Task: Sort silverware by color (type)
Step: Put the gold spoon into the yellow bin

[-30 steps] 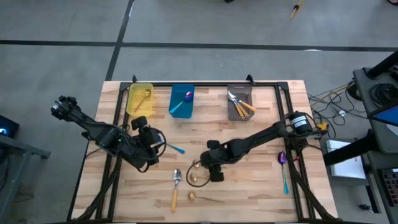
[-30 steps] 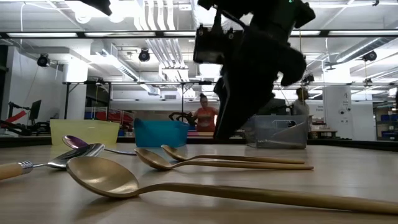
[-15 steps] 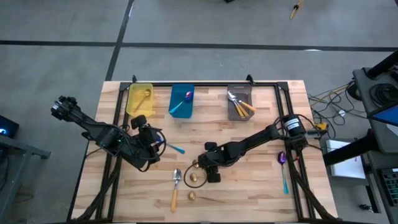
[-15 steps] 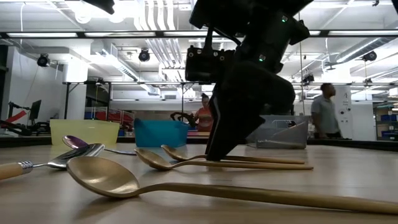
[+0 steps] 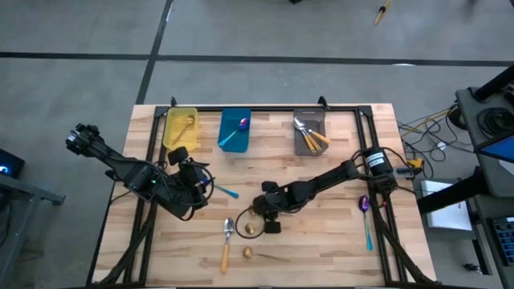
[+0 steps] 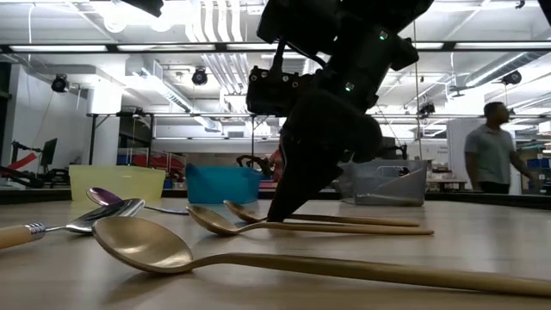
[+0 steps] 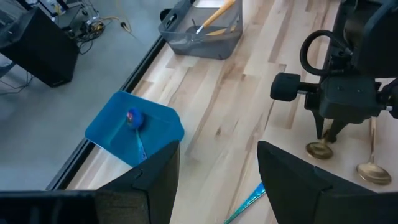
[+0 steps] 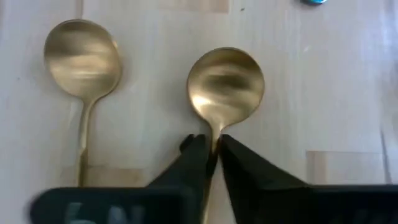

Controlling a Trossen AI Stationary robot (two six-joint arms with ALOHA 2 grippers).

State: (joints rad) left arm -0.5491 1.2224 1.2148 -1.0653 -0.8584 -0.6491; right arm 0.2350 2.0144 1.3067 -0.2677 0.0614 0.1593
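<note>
Three gold spoons lie flat on the wooden table (image 5: pixel 321 233) near its middle. My right gripper (image 5: pixel 261 215) is shut on the farthest one (image 8: pixel 225 81). A second gold spoon (image 8: pixel 81 59) lies beside it, and the third (image 5: pixel 249 253) lies nearer the front edge. A silver spoon with an orange handle (image 5: pixel 227 234) lies to their left. My left gripper (image 5: pixel 201 189) hangs open above the table at centre left, next to a teal spoon handle (image 5: pixel 229 193). A purple spoon with a teal handle (image 5: pixel 365 213) lies at the right. My right gripper pinches the gold spoon's thin neck (image 8: pixel 213 134), just behind the bowl, between its two fingertips (image 6: pixel 275 213). The fingers slant down from the table's right and run along the handle. The spoon lies flat on the table, bowl up.
Three bins stand along the far edge: a yellow bin (image 5: pixel 179 127) with a gold spoon, a blue bin (image 5: pixel 234 130) with a purple spoon, and a grey bin (image 5: pixel 309 132) with silver, orange-handled spoons. People move in the room behind the table.
My right gripper has sunk to the table and shifted slightly toward the left edge. Its fingertips have shut on the far gold spoon's neck. The spoon has stayed where it lay.
</note>
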